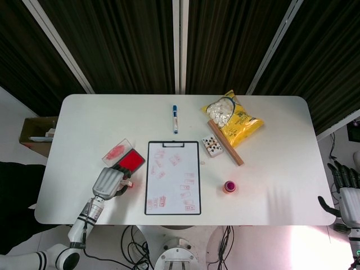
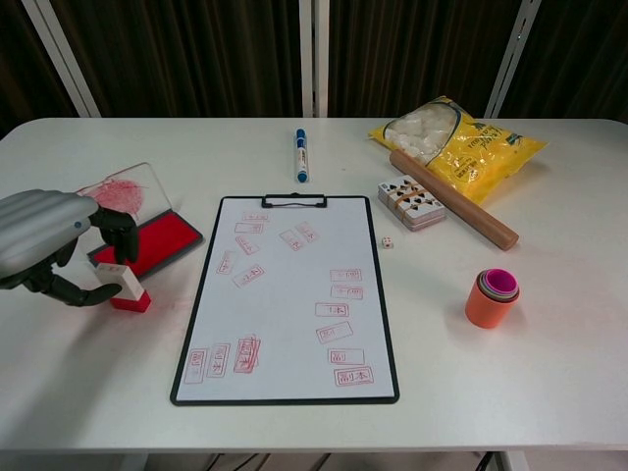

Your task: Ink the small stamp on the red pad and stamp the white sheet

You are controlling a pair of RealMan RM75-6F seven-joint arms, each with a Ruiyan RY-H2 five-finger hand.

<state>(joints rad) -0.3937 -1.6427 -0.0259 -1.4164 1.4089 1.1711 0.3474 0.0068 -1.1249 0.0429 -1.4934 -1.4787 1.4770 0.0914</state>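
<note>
Head view first: the left robot hand [image 1: 111, 181] sits low near the surface's [image 1: 84, 124] left front corner, fingers curled over the small stamp [image 1: 127, 183], which peeks out on the side toward the clipboard [image 1: 196, 180]. The red pad [image 1: 130, 161] lies just beyond the robot hand, toward the back edge, its clear lid [image 1: 115, 151] folded open alongside. The white sheet [image 1: 173, 191] runs front to back at mid-surface, long axis pointing away from the robot. The right robot hand [image 1: 344, 188] hangs off the right edge, fingers spread, holding nothing, so the left is far nearer.

Chest view now: the left robot hand [image 2: 51, 245] pinches the small stamp [image 2: 123, 285] between thumb and fingers; the stamp stands on the surface with its red base down, just in front of the red pad [image 2: 147, 241]. So the inking move is a short lift back and slightly inward (by my reading), then across to the white sheet [image 2: 294, 324].

Count: one stamp, one pad, one clipboard with sheet, many red prints on it, one blue marker [image 2: 300, 154], one yellow bag [image 2: 461, 142], one wooden rod [image 2: 461, 204], one card deck [image 2: 412, 206], one tiny die [image 2: 388, 243], one stack of cups [image 2: 493, 297].
</note>
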